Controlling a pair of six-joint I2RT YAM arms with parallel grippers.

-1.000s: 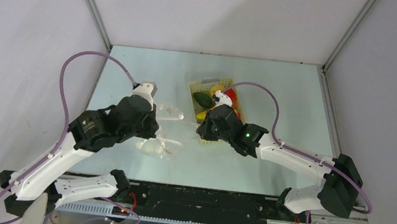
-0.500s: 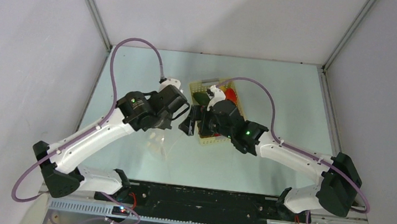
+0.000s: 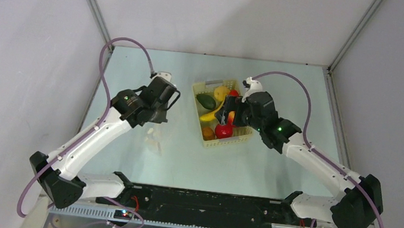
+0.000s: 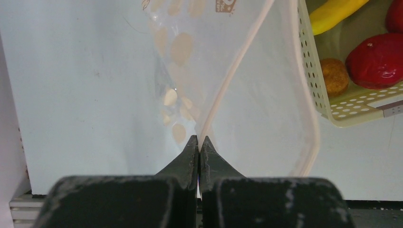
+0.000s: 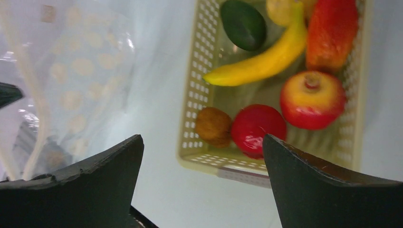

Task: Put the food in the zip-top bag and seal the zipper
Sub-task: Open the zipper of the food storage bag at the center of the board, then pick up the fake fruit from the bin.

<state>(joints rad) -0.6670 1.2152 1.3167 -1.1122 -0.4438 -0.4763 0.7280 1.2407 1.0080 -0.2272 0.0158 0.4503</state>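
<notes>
On the pale green table (image 3: 298,90) stands a pale yellow perforated basket (image 3: 227,143), slightly right of its middle

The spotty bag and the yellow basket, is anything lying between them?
Nothing. In the right wrist view, only a strip of bare table separates the zip-top bag from the basket.

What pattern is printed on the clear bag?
Pale round dots; the zip-top bag shows them best in the right wrist view.
</notes>
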